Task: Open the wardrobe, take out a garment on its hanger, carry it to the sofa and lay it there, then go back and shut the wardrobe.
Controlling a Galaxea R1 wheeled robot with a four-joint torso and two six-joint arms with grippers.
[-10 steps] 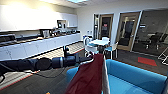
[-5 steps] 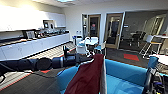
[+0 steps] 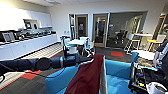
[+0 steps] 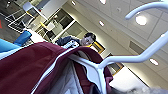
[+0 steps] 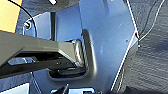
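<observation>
The left gripper (image 3: 88, 59) sits mid-frame in the head view, and the red garment (image 3: 88, 75) hangs just below it, over the blue sofa (image 3: 117, 71) at lower center. The white hanger (image 4: 120, 60) (hook curving toward the upper right in the left wrist view) holds the garment's collar. The fingers are closed on the hanger; I cannot tell if they are right together or slightly apart.

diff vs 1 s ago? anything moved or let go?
The camera has turned with the robot: the sofa now sits further left in the foreground and the background has shifted. Unchanged: the jacket hangs on its hanger from the outstretched left arm, in front of the sofa.
</observation>
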